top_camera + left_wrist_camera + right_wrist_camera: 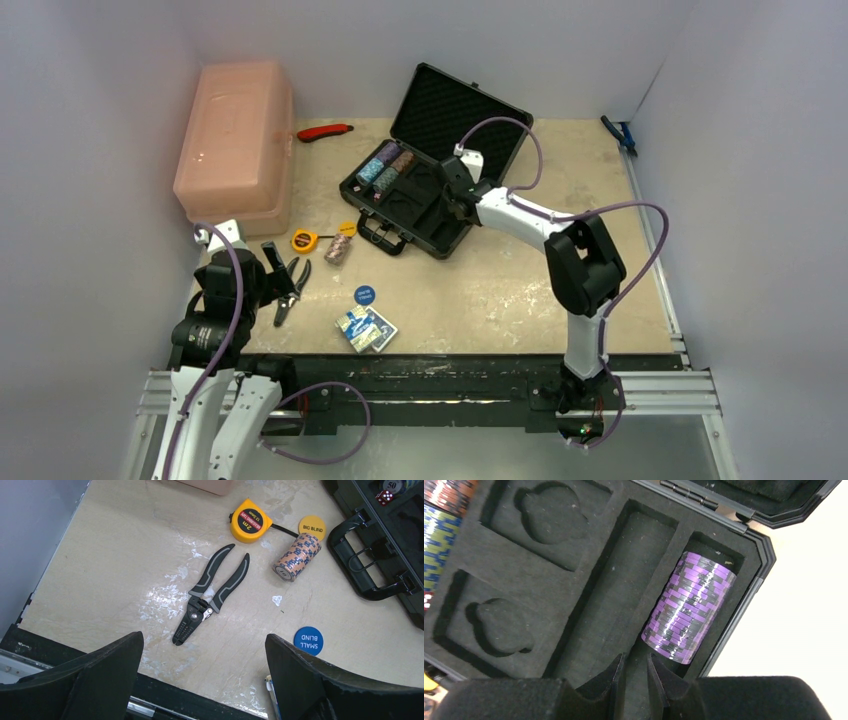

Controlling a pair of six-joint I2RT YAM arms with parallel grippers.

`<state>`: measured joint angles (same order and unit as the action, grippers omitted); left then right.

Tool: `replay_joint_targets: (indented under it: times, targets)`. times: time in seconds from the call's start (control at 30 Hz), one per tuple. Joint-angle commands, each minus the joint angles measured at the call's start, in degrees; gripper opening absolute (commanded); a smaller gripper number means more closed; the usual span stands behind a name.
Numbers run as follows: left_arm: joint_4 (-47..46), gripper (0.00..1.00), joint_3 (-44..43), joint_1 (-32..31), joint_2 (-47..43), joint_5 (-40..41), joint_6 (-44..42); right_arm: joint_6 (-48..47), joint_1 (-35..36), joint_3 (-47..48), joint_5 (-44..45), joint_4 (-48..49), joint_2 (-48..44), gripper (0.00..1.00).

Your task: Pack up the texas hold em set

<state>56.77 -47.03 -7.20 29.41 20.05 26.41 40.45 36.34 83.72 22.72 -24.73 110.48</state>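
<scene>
Black foam lines the open case (415, 205), which sits at the middle of the table (500, 290) with its lid propped up toward the far wall. A purple chip stack (689, 605) lies on its side in the end slot by the case wall; the long slot beside it and both shaped pockets hold nothing. More stacks (385, 165) fill the left end of the case. The right gripper (634, 680) hangs over the foam just beside the purple stack, its fingers drawn to a thin slit with nothing between them. The left gripper (205, 680) hovers above the near-left table, spread wide and empty. Below it lie wire strippers (210, 600), a tape measure (248, 526), a yellow disc (312, 527) and an orange-blue stack (296, 556) on its side, near the case handle (367, 560). The blue disc (308, 640) lies nearer the front edge, and the deck (366, 328) just beyond it toward the arms. A pink box (235, 140) stands at the far left.
</scene>
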Motion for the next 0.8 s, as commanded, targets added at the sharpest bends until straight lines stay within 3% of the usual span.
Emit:
replay_joint_targets:
  times: [0.0,0.17,0.4,0.77]
  targets:
    - [-0.15,0.92,-1.43,0.08,0.19,1.22,0.24,-0.67,0.02,1.22,-0.31,1.21,1.49,0.25]
    - [0.03,0.92,-1.50,0.04,0.27,1.39,0.30,-1.30,-0.08,2.09,1.59,0.79,2.80,0.26]
    - [0.01,0.92,-1.51,0.08,0.39,1.57,0.43,-2.69,-0.84,3.87,3.33,0.14,4.22,0.36]
    - [0.10,0.92,-1.51,0.08,0.69,1.56,0.40,-5.72,-1.99,4.38,4.17,1.79,5.59,0.41]
